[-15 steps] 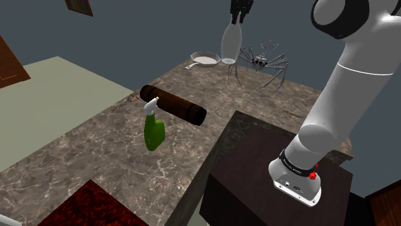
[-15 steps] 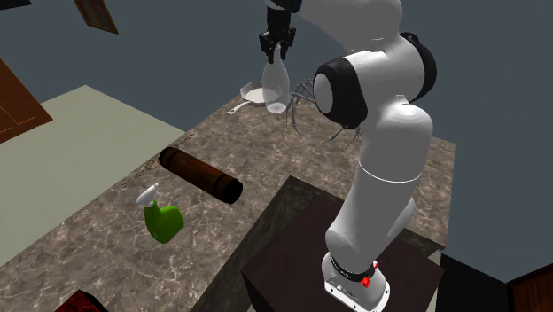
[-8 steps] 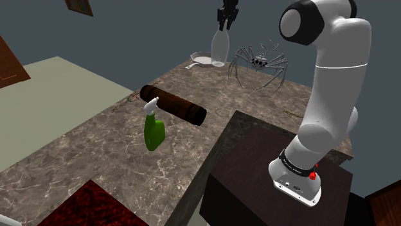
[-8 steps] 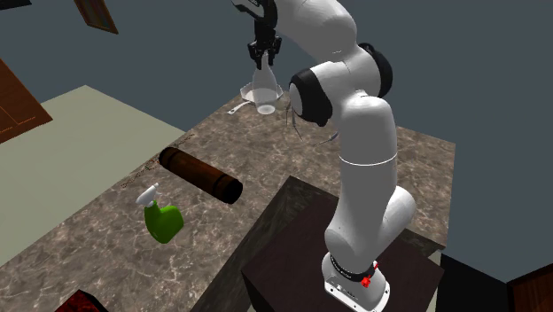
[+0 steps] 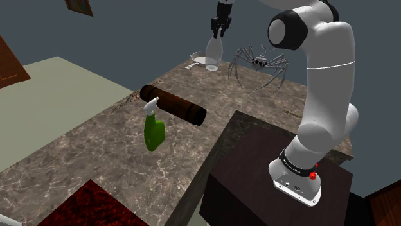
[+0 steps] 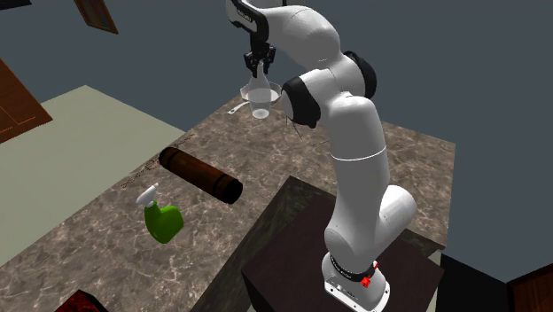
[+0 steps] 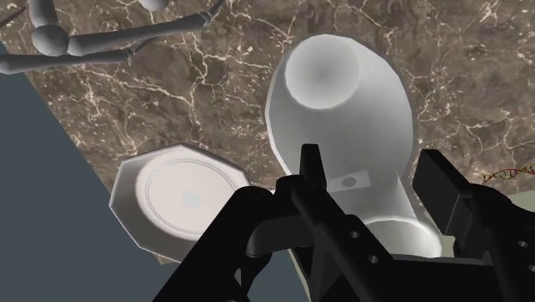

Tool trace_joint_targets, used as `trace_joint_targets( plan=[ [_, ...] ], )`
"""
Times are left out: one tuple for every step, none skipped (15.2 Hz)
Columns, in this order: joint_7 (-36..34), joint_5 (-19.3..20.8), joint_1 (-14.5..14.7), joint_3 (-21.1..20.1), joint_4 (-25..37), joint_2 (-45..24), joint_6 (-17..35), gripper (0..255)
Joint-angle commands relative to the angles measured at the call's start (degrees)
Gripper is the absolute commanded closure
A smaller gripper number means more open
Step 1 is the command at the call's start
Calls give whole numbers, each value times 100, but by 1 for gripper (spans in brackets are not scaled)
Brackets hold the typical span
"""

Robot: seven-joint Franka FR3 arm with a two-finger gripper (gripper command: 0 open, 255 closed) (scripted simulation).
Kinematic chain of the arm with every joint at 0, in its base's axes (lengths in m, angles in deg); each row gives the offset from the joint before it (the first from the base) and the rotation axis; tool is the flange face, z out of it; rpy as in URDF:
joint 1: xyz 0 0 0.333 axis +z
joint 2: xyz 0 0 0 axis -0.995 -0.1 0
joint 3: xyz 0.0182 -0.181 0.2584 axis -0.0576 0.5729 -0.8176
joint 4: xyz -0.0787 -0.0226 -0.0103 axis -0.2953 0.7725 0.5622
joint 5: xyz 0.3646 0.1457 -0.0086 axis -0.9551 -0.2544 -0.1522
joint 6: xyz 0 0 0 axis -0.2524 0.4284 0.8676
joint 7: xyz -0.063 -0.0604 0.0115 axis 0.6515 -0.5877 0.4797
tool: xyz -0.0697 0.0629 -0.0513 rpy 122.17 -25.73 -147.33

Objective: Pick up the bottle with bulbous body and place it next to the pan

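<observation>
The pale bulbous bottle (image 5: pixel 213 55) hangs base down from my gripper (image 5: pixel 220 24), which is shut on its neck. It is in the air above the far end of the marble counter (image 5: pixel 115 138), just in front of the white pan (image 5: pixel 198 59), and hides part of it. From the second exterior view the bottle (image 6: pixel 259 97) under the gripper (image 6: pixel 259 63) overlaps the pan (image 6: pixel 247 89). Along the hand, the black fingers (image 7: pixel 312 176) clasp the bottle (image 7: pixel 343 111), and the pan (image 7: pixel 184 199) lies on the counter beside it.
A grey spider-shaped figure (image 5: pixel 260 62) stands close to the pan, toward the shoulder view's right. A brown cylinder (image 5: pixel 173 104) lies mid-counter with a green spray bottle (image 5: pixel 153 130) in front of it. A dark red mat (image 5: pixel 90 205) is at the near end. The dark stand (image 5: pixel 257 167) is at lower right.
The arm has carried the bottle toward the shoulder view's left and a little lower, from beside the spider figure to over the pan. The grip has stayed shut.
</observation>
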State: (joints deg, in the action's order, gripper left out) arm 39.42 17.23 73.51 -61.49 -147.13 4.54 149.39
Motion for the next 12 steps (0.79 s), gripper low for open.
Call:
trace_joint_targets(
  plan=[
    [15, 13, 33, 4, -279, 69, 216, 255],
    [20, 19, 49, 5, -403, 97, 311, 255],
    [25, 23, 63, 6, -522, 123, 404, 255],
    [29, 27, 77, 7, -635, 145, 494, 255],
    [34, 31, 89, 7, -744, 164, 583, 255],
    [38, 33, 101, 7, -848, 181, 671, 255],
    [43, 35, 111, 7, -949, 195, 756, 255],
    [47, 37, 121, 6, -1045, 207, 840, 255],
    [52, 37, 130, 5, -1139, 217, 923, 255],
    [56, 38, 139, 4, -1228, 225, 1005, 255],
    [61, 37, 146, 3, -1315, 231, 1085, 255],
    [66, 36, 154, 2, -1399, 235, 1164, 255]
  ],
)
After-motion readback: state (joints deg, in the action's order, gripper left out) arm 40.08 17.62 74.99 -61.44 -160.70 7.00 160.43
